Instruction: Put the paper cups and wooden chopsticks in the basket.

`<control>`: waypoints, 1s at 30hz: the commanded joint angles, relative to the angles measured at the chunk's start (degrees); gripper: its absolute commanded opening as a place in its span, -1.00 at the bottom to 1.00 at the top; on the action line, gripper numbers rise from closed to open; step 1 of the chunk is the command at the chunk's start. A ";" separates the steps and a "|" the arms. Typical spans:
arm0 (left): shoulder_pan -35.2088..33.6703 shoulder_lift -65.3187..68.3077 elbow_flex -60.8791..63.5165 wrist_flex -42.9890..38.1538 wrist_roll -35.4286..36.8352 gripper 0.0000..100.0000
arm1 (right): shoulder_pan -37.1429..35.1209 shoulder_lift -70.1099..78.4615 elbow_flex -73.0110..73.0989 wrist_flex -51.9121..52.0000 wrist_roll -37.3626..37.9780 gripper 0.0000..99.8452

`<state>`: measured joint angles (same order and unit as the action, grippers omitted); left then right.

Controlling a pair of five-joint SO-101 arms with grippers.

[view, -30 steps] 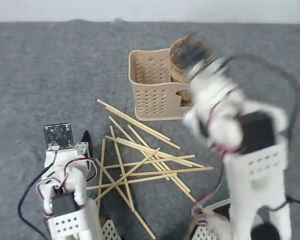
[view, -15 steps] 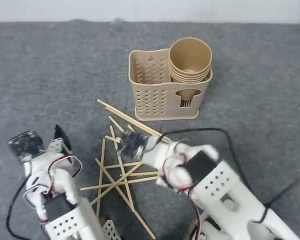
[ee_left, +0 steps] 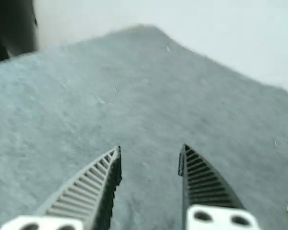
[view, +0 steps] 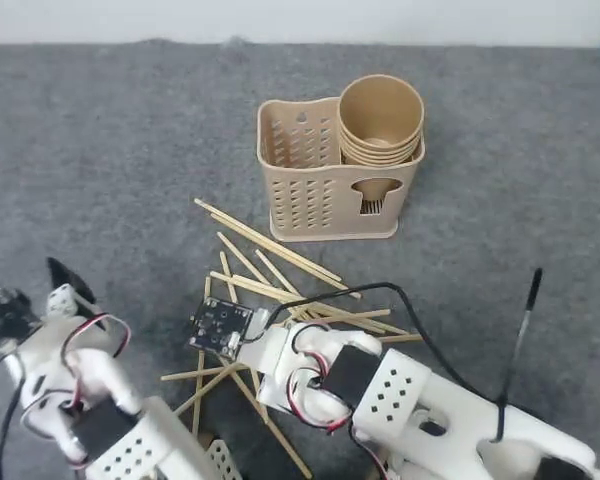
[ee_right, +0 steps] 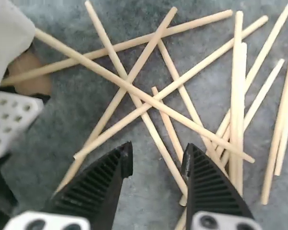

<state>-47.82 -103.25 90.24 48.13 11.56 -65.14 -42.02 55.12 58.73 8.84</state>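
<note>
Cups stowed; the right arm has dropped to the chopsticks.
On the grey carpeted table (view: 100, 150), the beige perforated plastic basket (view: 310, 185) holds the stacked brown paper cups (view: 380, 120). The pale wooden chopsticks (view: 280, 285) lie scattered in front of it. The right gripper (ee_right: 157, 148), jaws spread, has swung from the basket to just above them. The left gripper (ee_left: 150, 151), also spread, has swung aside.

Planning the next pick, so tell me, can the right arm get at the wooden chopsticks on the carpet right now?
Probably yes. The right gripper is open directly over the scattered wooden chopsticks, with nothing between them. The sticks lie crossed over one another, so grabbing only one may be tricky.
</note>
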 commanded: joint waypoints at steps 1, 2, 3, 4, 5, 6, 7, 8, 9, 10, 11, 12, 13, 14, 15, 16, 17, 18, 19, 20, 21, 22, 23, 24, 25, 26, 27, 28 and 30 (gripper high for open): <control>-4.22 0.26 -7.52 -0.88 -2.73 -0.63 | -0.48 -0.75 -0.62 -1.36 -4.13 -0.64; -5.10 1.32 -9.10 -0.97 -2.81 -0.63 | -0.48 -0.31 -0.62 -1.36 -5.10 -0.64; -5.80 2.99 -11.03 -1.05 -3.25 -0.63 | -0.48 -0.13 -0.62 -1.63 -6.07 -0.64; -6.24 5.45 -13.41 -1.05 -4.22 -0.63 | -0.48 -0.13 -0.18 -2.42 -7.38 -0.64; -6.68 8.44 -16.04 -1.85 -5.45 -0.63 | -0.48 -0.13 0.44 -3.30 -8.97 -0.64; -7.82 12.22 -19.03 -3.34 -6.51 -0.63 | -0.48 -0.13 1.41 -4.09 -10.55 -0.64; -10.02 16.53 -22.64 -5.01 -7.21 -0.63 | -0.48 -0.22 2.20 -5.14 -11.78 -0.64; -12.40 21.45 -26.42 -6.42 -7.65 -0.63 | -0.40 -0.40 2.73 -5.67 -12.75 -0.64; -14.42 26.64 -30.99 -7.30 -7.65 -0.63 | -0.31 -0.22 3.08 -6.20 -13.36 -0.64; -15.82 32.09 -35.91 -7.56 -7.65 -0.63 | -0.48 -0.13 3.60 -6.46 -13.63 -0.64; -17.14 37.36 -40.84 -7.56 -7.65 -0.63 | -0.66 -0.13 4.40 -7.52 -13.71 -0.64; -18.20 42.73 -45.85 -7.47 -7.65 -0.63 | -1.10 -0.13 5.19 -8.92 -13.80 -0.64; -19.16 47.65 -50.42 -7.38 -7.65 -0.63 | -1.54 -0.13 6.24 -10.42 -13.80 -0.64; -19.96 52.92 -54.90 -6.59 -7.65 -0.63 | -1.89 -0.13 7.47 -12.35 -13.80 -0.64; -20.48 57.85 -59.56 -5.27 -7.65 -0.63 | -2.51 -0.13 8.62 -14.46 -13.80 -0.64; -21.01 62.33 -63.96 -3.52 -7.65 -0.63 | -2.77 -0.13 9.76 -16.40 -13.80 -0.64; -21.19 66.64 -68.00 -1.41 -7.65 -0.63 | -3.03 -0.13 10.73 -18.15 -13.80 -0.64; -21.45 70.68 -71.96 0.79 -7.65 -0.63 | -3.03 -0.13 11.60 -19.82 -13.80 -0.64; -21.80 74.46 -75.65 2.90 -7.65 -0.63 | -2.95 -0.13 12.31 -21.05 -13.80 -0.64; -22.07 77.80 -78.73 4.75 -7.65 -0.63 | -2.86 -0.13 12.92 -22.20 -13.80 -0.64; -22.07 80.70 -81.36 6.33 -7.65 -0.63 | -2.86 -0.13 13.45 -23.34 -13.80 -0.64; -22.07 83.25 -83.38 7.56 -7.65 -0.63 | -2.86 -0.13 13.89 -24.66 -13.80 -0.64; -22.07 85.27 -84.97 8.53 -7.65 -0.63 | -2.86 -0.13 14.24 -26.07 -13.80 -0.64; -21.98 86.68 -86.11 9.32 -7.65 -0.63 | -2.86 -0.13 14.51 -27.38 -13.63 -0.64; -21.89 87.65 -86.73 9.58 -7.65 -0.63 | -2.86 -0.13 14.59 -28.26 -13.45 -0.64; -21.80 88.00 -86.73 9.67 -7.65 -0.63 | -2.68 -0.13 14.59 -28.79 -13.36 -0.64; -21.71 88.00 -86.73 9.85 -7.65 -0.63 | -2.24 -0.13 14.51 -29.14 -13.36 -0.64; -21.71 88.00 -86.73 9.93 -7.65 -0.63 | -1.27 -0.13 14.24 -29.23 -13.36 -0.64; -21.63 88.00 -86.73 10.02 -7.56 -0.63 | 1.71 -0.04 12.84 -29.85 -13.36 -0.64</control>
<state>-69.71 -15.25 6.64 57.89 4.62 -67.16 -42.02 70.15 30.77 -4.26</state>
